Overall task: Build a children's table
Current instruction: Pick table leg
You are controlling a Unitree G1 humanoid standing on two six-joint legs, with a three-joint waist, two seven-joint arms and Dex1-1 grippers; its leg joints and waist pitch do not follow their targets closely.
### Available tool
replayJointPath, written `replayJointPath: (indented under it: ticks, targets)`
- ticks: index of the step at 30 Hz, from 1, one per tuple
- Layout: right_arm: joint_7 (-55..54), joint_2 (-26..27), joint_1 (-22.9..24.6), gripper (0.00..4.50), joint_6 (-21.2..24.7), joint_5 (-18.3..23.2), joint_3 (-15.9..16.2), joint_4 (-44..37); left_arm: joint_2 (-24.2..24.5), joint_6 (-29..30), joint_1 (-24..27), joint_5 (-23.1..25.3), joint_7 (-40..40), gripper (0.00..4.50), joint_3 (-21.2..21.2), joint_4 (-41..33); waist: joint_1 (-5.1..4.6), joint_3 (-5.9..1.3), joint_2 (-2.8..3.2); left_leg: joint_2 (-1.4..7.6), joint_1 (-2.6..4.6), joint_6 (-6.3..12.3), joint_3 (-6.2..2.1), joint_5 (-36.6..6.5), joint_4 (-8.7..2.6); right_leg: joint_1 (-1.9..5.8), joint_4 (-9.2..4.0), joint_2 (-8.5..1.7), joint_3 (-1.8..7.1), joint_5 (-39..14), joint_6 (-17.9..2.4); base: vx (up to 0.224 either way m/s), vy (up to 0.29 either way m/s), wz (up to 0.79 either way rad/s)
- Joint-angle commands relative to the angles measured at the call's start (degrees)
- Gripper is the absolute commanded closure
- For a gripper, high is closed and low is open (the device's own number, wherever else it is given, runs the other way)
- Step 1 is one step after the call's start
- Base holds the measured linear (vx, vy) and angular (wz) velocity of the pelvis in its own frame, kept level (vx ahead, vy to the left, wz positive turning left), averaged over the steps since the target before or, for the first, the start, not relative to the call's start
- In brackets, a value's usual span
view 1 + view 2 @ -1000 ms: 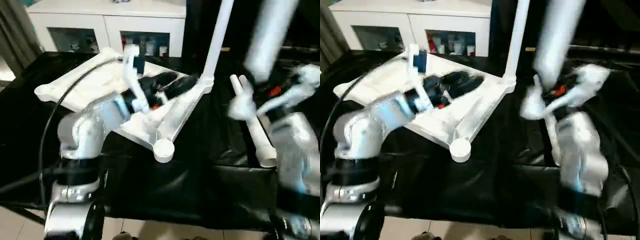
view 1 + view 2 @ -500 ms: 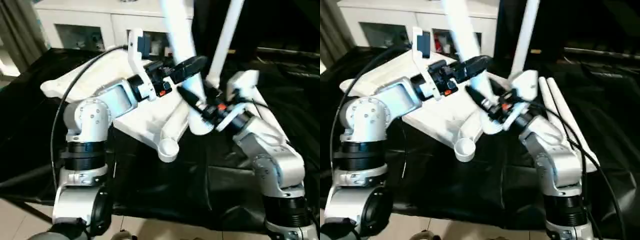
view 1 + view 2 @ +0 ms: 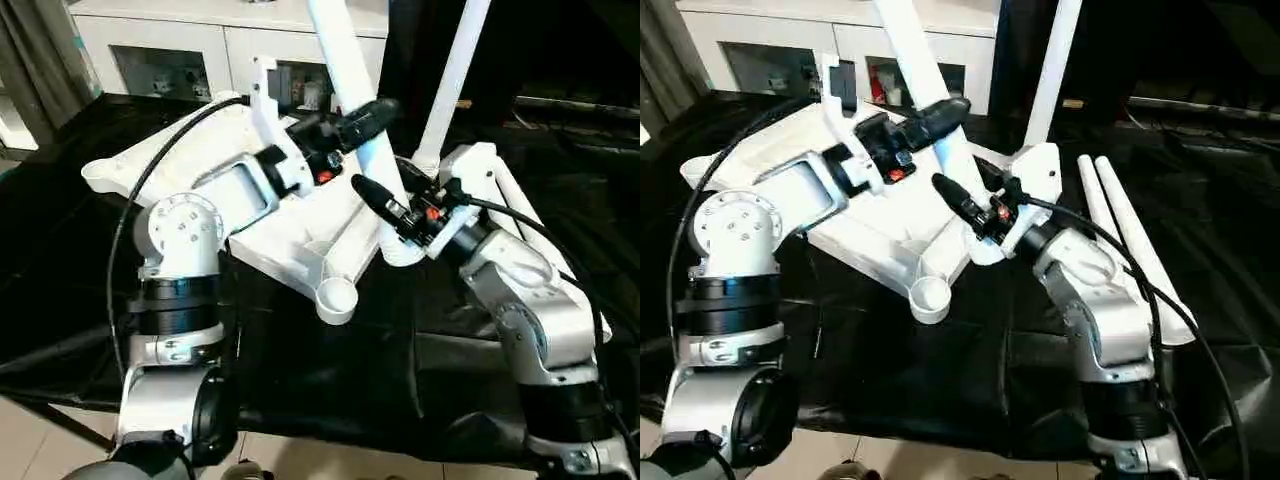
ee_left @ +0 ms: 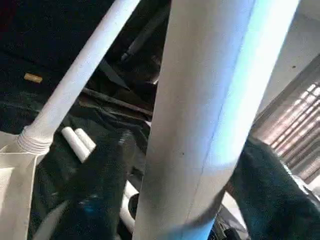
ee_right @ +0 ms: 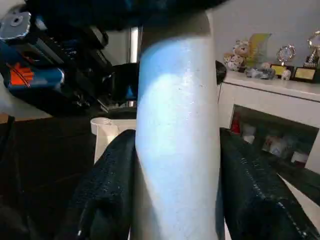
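The white tabletop (image 3: pixel 180 160) lies underside up on the black-covered table, one leg (image 3: pixel 450 90) standing in its far right corner socket. Both grippers hold a second leg (image 3: pixel 345 60), which leans back to the left. My left gripper (image 3: pixel 365 115) is shut on its middle, black fingers (image 4: pixel 100 190) on both sides. Lower down, my right gripper (image 3: pixel 390 208) is shut on the same leg (image 5: pixel 175 140), with its pads (image 5: pixel 107 190) pressed against it. That leg's lower end (image 3: pixel 400 250) hangs by the tabletop's right edge, between the near socket (image 3: pixel 335 300) and the far right one.
Two spare legs (image 3: pixel 1120 230) lie side by side on the black cloth to the right of the tabletop. A white glass-door cabinet (image 3: pixel 180 50) stands behind the table. The table's front edge runs well below the near socket.
My right arm swung the leg in from the right to the tabletop's edge. My left gripper rose to the leg and its fingers narrowed onto it.
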Motion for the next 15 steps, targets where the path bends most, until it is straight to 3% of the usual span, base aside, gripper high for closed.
replayJointPath:
  ticks: [1, 12, 15]
  targets:
    - [-0.04, -0.02, -0.76, 2.64, -0.98, -0.64, 0.19, 0.26, -0.03, 0.57, -0.35, -0.53, 0.93, 1.62, -0.56, -0.42, 0.17, -4.38, -0.96, 1.82, 0.13, 2.74, -0.59, -4.69, -3.30, 3.79, -4.43, -4.34, 2.89, -9.93, -7.80, 0.000, 0.000, 0.00]
    - [0.01, -0.67, -1.13, 2.64, -1.88, -1.03, 0.75, 0.95, -0.61, 0.12, -0.28, -1.12, 1.56, 2.42, -0.43, -0.20, 0.13, -4.39, -1.28, 1.88, 0.23, 2.61, -0.57, -4.69, -3.31, 3.79, -4.37, -4.32, 2.92, -9.62, -7.72, 0.000, 0.000, 0.00]
    - [0.09, -0.63, -1.22, 2.64, -2.03, -1.29, 0.79, 1.11, -0.57, 0.06, -0.19, -1.39, 1.96, 2.46, -0.19, -0.13, 0.06, -4.41, -1.40, 1.94, 0.22, 2.59, -0.60, -4.46, -3.30, 3.78, -4.24, -4.27, 2.92, -8.52, -8.14, 0.000, 0.000, 0.00]
